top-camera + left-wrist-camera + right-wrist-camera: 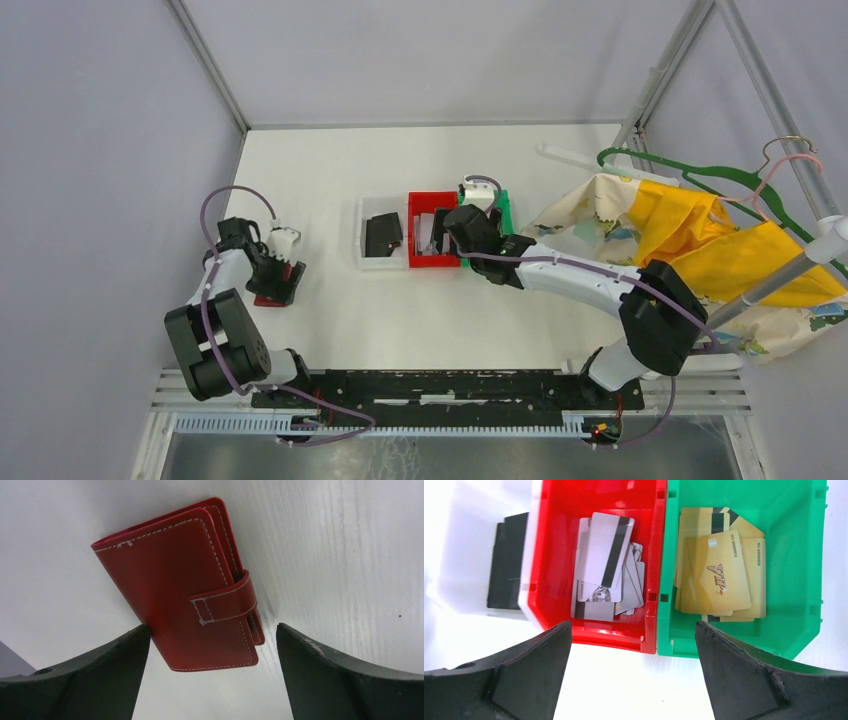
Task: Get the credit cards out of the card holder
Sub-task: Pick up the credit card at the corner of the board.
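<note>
We see left gripper (211, 629) spread wide, gripping nothing, poised over red card holder (190, 590), which lies flat on white table (350, 555), folded, clasp tab (225, 602) fastened. Right gripper (633, 625) hangs wide too, empty, over bins: gold credit cards (719, 575) heaped in green bin (804, 580), silver cards (606, 565) in red bin (554, 555). We judge unloading not yet begun; whether holder hides more cards, we cannot tell.
</note>
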Motion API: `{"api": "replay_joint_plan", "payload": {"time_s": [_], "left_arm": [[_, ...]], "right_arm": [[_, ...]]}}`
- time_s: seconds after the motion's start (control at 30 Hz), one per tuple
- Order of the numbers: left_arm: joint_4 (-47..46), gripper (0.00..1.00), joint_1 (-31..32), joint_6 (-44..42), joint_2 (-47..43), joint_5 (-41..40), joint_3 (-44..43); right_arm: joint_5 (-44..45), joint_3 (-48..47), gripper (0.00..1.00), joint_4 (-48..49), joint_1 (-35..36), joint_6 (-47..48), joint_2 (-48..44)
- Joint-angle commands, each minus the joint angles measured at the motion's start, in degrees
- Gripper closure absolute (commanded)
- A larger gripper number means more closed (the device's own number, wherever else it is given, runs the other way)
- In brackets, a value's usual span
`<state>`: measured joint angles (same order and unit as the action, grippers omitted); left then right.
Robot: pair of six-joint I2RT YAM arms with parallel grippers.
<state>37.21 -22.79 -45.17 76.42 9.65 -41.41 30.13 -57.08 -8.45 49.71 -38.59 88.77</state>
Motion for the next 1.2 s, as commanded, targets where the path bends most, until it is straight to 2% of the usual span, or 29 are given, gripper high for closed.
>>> {"api": "replay_joint_plan", "payload": {"time_s": [0.0,0.43,0.47,0.53,0.67,0.73,0.8,0.87,0.93,1.17], "left_arm": [[-3.9,0.00,-0.6,-1.4,3.8,3.1,-0.7],[-6.3,0.00,-1.0,-0.7,8.2,2.8,0.0],[-5.5,0.04,-0.9,-1.0,8.6,3.3,-0.2],[-2.0,0.20,-0.9,-1.5,9.5,6.0,-1.4],[8.2,0.52,0.0,-1.5,7.9,17.5,-5.6],[11.6,0.66,2.0,-0.9,5.3,20.9,-6.6],[12.8,0.78,5.2,0.0,3.2,21.0,-6.8],[13.4,0.84,8.7,1.0,1.4,20.2,-6.4],[14.4,0.86,11.3,1.7,-0.1,20.1,-6.8],[21.8,0.87,19.3,5.0,-7.0,24.8,-14.7]], "right_arm": [[2.1,-0.1,0.02,2.1,1.4,1.1,-4.5],[0.2,2.9,0.02,5.7,2.7,2.6,-10.5],[-0.1,3.5,0.02,6.3,2.7,2.6,-10.7],[-0.8,4.2,0.02,7.0,2.7,2.2,-11.1],[-4.4,5.5,0.02,10.1,2.7,2.2,-11.7],[-7.4,5.9,0.03,12.3,2.6,2.3,-11.5],[-10.5,5.5,0.03,13.4,2.7,2.2,-10.9],[-13.6,4.7,0.03,13.9,2.6,2.2,-10.0],[-16.9,3.9,0.03,14.7,2.7,2.1,-9.2],[-29.8,-0.2,0.02,17.5,2.7,-2.5,-6.4]]}}
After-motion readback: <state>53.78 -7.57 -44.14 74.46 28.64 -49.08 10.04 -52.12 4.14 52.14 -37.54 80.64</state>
